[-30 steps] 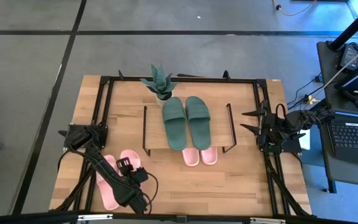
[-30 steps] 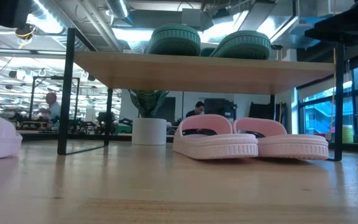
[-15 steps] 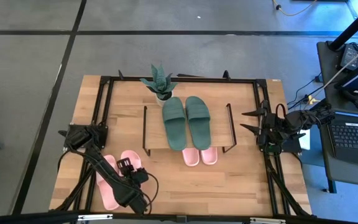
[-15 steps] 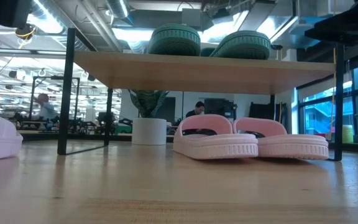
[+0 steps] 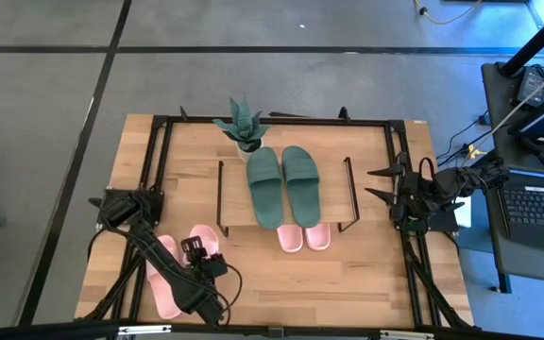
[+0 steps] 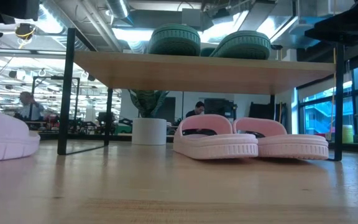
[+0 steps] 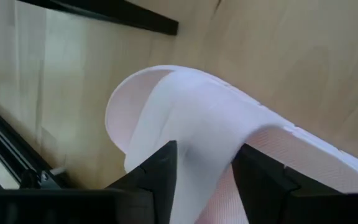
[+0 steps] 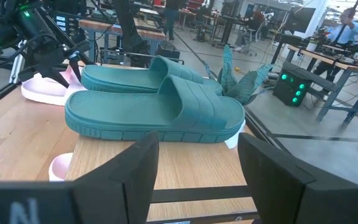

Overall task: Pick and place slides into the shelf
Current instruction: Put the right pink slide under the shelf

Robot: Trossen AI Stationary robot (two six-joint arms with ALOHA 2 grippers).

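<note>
At the near left of the table [image 5: 366, 283], the left gripper [image 5: 193, 247] sits over a light pink slide [image 5: 202, 240], its two fingers [image 7: 160, 177] straddling the wide strap and closing on it; the other pink slide [image 5: 165, 283] of that pair lies just to its left. Farther in, at the middle, the shelf [image 5: 234, 203] holds the dark green slides [image 5: 282, 182] side by side on its top board, with another pink pair [image 6: 247, 138] beneath it. A potted plant [image 5: 242, 126] stands beyond. The right gripper [image 5: 376, 184] waits at the right edge, fingers spread and empty.
</note>
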